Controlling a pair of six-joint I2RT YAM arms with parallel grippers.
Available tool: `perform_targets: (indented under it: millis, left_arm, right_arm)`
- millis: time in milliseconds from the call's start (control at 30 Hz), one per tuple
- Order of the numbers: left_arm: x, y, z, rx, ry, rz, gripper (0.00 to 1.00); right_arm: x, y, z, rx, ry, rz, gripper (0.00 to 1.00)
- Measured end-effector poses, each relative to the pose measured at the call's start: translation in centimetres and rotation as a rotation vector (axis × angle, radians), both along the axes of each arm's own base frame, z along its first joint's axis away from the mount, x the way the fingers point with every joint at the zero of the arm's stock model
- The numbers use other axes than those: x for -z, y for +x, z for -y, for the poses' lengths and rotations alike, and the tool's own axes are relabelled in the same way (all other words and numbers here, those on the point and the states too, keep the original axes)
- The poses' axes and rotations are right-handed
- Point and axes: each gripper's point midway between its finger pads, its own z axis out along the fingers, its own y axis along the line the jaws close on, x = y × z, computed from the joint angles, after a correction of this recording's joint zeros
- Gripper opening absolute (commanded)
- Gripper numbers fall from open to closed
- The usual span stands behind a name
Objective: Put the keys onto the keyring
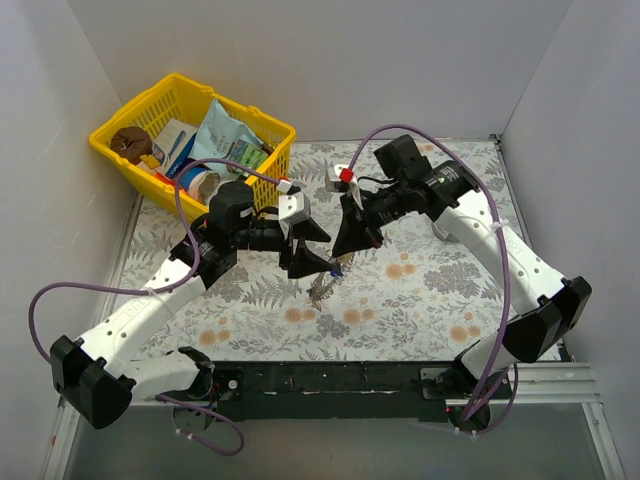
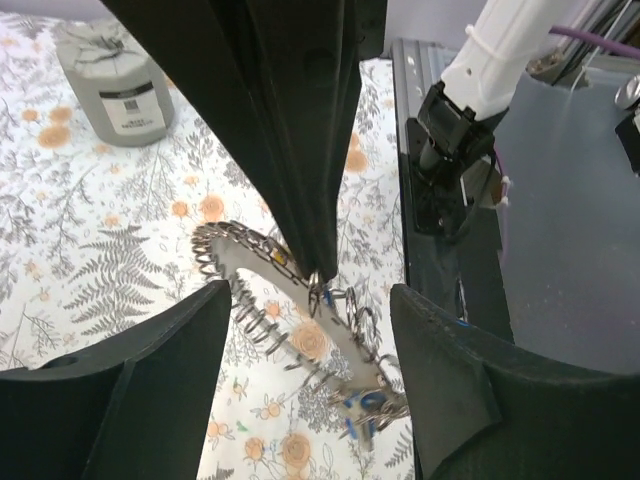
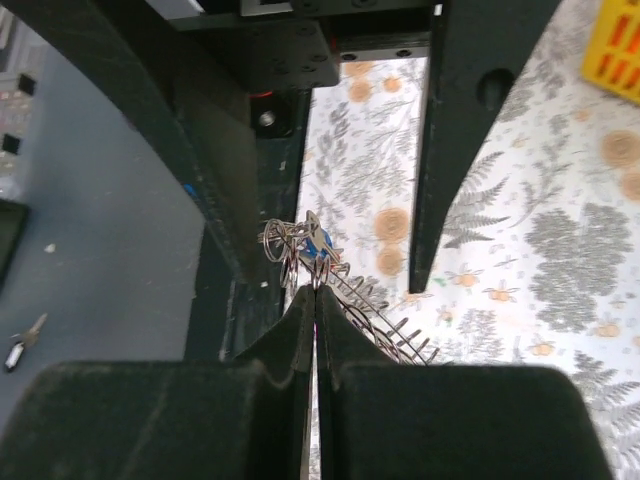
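The keyring (image 2: pixel 262 296), a toothed silvery ring, hangs tilted above the floral mat; it also shows in the top view (image 1: pixel 322 288). My right gripper (image 3: pixel 315 290) is shut on its rim, and its fingertips (image 2: pixel 316 268) come down onto the ring in the left wrist view. A blue-headed key (image 2: pixel 365 405) with small wire loops hangs at the ring's low end, also seen past my right fingertips (image 3: pixel 320 243). My left gripper (image 2: pixel 310 300) is open, with a finger either side of the ring and not touching it. Red and yellow keys are not clearly visible.
A yellow basket (image 1: pixel 190 130) of packets stands at the back left. A grey round cylinder (image 2: pixel 115 80) stands on the mat beyond the ring. The black front rail (image 2: pixel 440 200) runs along the mat's edge. A small key-like item (image 3: pixel 25 335) lies on the grey surface off the mat.
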Motion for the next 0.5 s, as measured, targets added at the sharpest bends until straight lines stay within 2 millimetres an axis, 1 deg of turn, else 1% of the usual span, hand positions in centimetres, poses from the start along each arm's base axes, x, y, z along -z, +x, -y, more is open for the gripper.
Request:
perform_targets:
  millis: [67, 133, 233, 267, 300, 500]
  left_arm:
    - [0.9, -0.1, -0.2, 0.007, 0.031, -0.014, 0.57]
    - [1.4, -0.3, -0.2, 0.017, 0.05, -0.023, 0.53]
    - [1.8, -0.4, -0.2, 0.032, 0.063, -0.031, 0.51]
    - [1.9, -0.4, -0.2, 0.037, 0.065, -0.035, 0.49]
    - [2.0, -0.5, -0.1, 0.044, 0.066, -0.039, 0.45]
    - [2.4, -1.0, 0.2, 0.096, 0.07, -0.074, 0.4]
  right_arm:
    - [0.4, -0.6, 0.1, -0.037, -0.015, -0.037, 0.01]
    - [1.0, -1.2, 0.3, -0.062, -0.031, -0.072, 0.01]
    - [1.5, -1.8, 0.7, -0.085, -0.043, -0.104, 0.01]
    - [1.6, -2.1, 0.7, -0.09, -0.044, -0.112, 0.01]
    - [1.8, -2.2, 0.8, -0.094, -0.046, -0.12, 0.01]
    - [2.8, -2.6, 1.1, -0.095, -0.068, -0.15, 0.01]
